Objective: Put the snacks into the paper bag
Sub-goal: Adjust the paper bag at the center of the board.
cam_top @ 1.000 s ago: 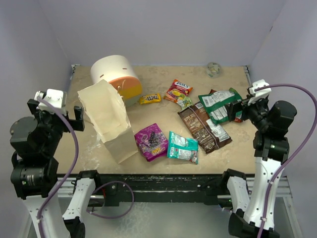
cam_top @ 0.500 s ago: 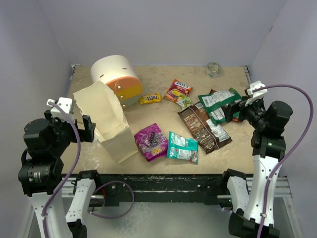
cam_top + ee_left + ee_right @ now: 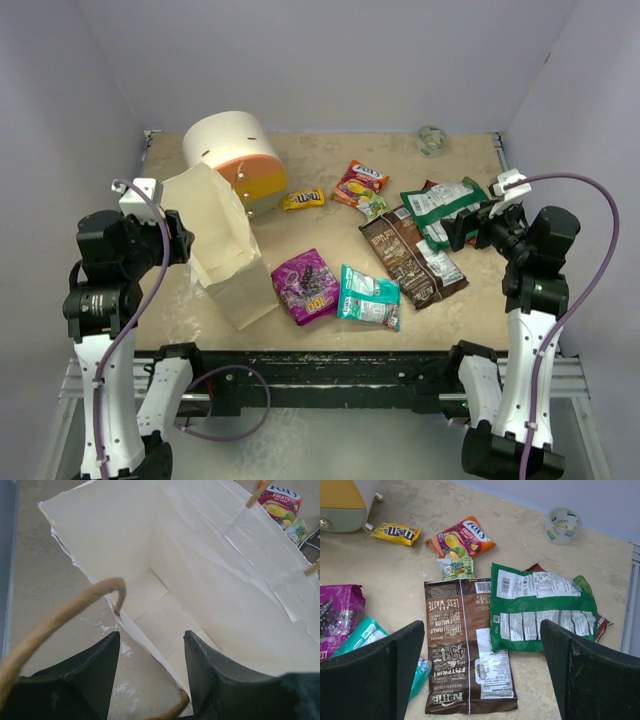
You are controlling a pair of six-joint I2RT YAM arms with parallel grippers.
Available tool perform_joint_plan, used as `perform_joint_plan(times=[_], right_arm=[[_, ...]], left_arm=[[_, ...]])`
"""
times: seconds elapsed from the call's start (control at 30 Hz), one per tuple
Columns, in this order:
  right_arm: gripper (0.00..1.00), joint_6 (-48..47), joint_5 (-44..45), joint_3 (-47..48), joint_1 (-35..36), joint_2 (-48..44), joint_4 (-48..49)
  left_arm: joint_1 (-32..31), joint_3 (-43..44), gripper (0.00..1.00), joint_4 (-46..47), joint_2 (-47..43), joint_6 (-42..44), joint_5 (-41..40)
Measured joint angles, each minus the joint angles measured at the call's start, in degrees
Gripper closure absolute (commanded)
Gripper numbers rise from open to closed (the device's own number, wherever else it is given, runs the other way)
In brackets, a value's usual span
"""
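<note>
left gripper [image 3: 150, 647]: parted to a middling gap and holding nothing. The near rim of the paper bag [image 3: 210, 565] runs between its jaws, and a string handle [image 3: 60, 615] arches past one of them.
bag inside: just ahead of the left gripper, bare down to the folded bottom, no packet showing.
right gripper [image 3: 481, 627]: spread wide and empty above the desk [image 3: 395, 575].
brown packet [image 3: 462, 645]: flat, directly under the right gripper.
green-white packet [image 3: 542, 610]: just ahead and to its right, touching the brown one's edge.
teal packet [image 3: 360, 635], purple packet [image 3: 337, 610]: off to its left, side by side.
tiny green packet [image 3: 456, 567], orange-red packet [image 3: 462, 536], yellow candy bag [image 3: 395, 532]: farther ahead, toward the left.
progress: by my reading nothing is bagged yet. Every snack lies on the desk, so the whole job is left.
</note>
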Motion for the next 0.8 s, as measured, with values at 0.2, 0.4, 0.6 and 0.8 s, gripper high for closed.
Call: perform_joint_plan(times=[0.2, 0.4, 0.6, 0.8], right_arm=[[0.00, 0.0, -1.4, -0.4, 0.0, 1.4, 2.1], [0.00, 0.0, -2.3, -1.2, 0.0, 4.1, 4.2], [0.00, 0.0, -3.0, -1.2, 0.0, 7.0, 6.1], [0.00, 0.0, -3.1, -1.3, 0.6, 7.9, 7.0]], left_arm=[[0.0, -2.1, 0.72, 5.3, 2.6, -2.1, -1.3], [0.0, -2.2, 0.85, 9.4, 4.3, -4.2, -4.5], [0.0, -2.2, 0.98, 13.4, 6.5, -7.0, -8.8], [0.0, -1.1, 1.00, 14.4, 9.3, -8.2, -11.5]])
